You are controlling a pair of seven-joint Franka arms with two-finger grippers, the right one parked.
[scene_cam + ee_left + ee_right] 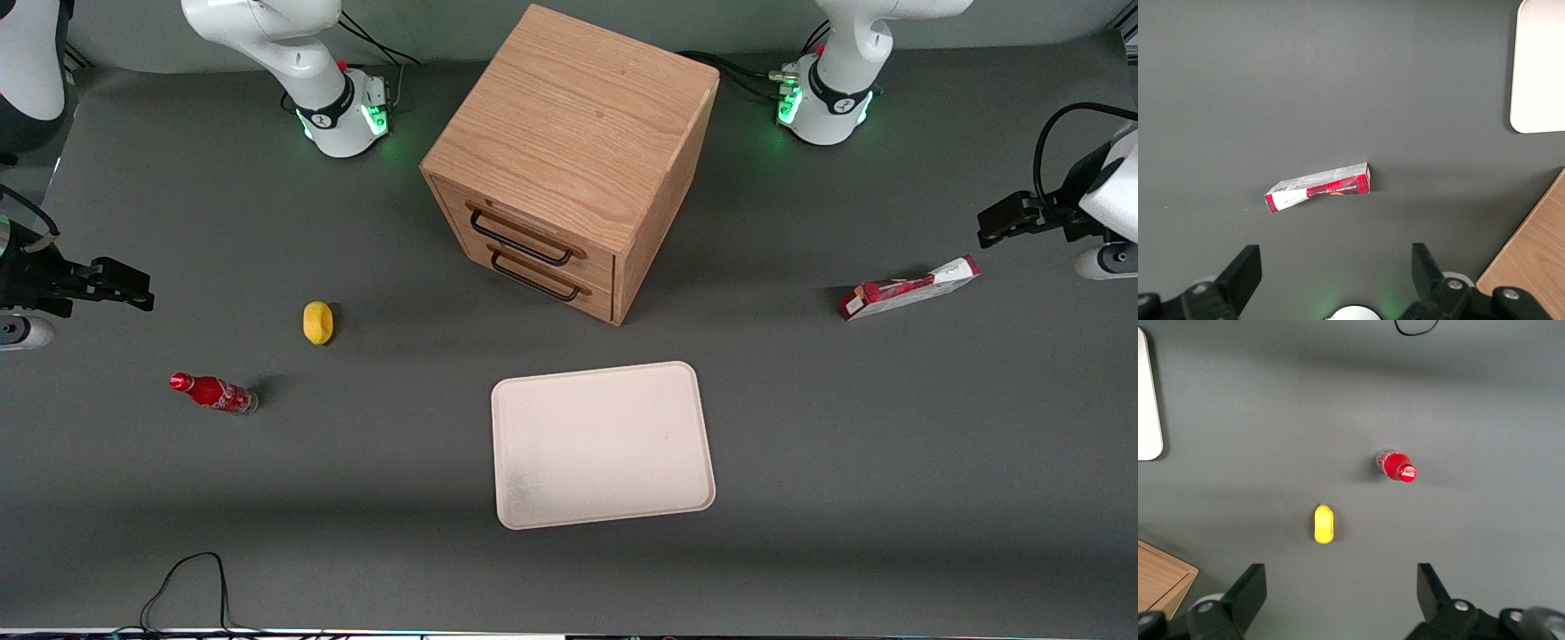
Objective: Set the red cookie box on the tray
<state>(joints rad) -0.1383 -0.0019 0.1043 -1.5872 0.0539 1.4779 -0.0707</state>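
Looks like the reach hasn't really started: the red cookie box lies on the desk toward the working arm's end, well apart from the tray. The gripper hangs above it, jaws wide open and empty. Next move: drop down and pinch across the slim sides.

The small red soda bottle, lying toward the parked arm's end of the surface, carries white script lettering that looks like the Coca-Cola logo; a white mark also shows on its cap. The red cookie box bears a line of small white print along its red side, too small to read.
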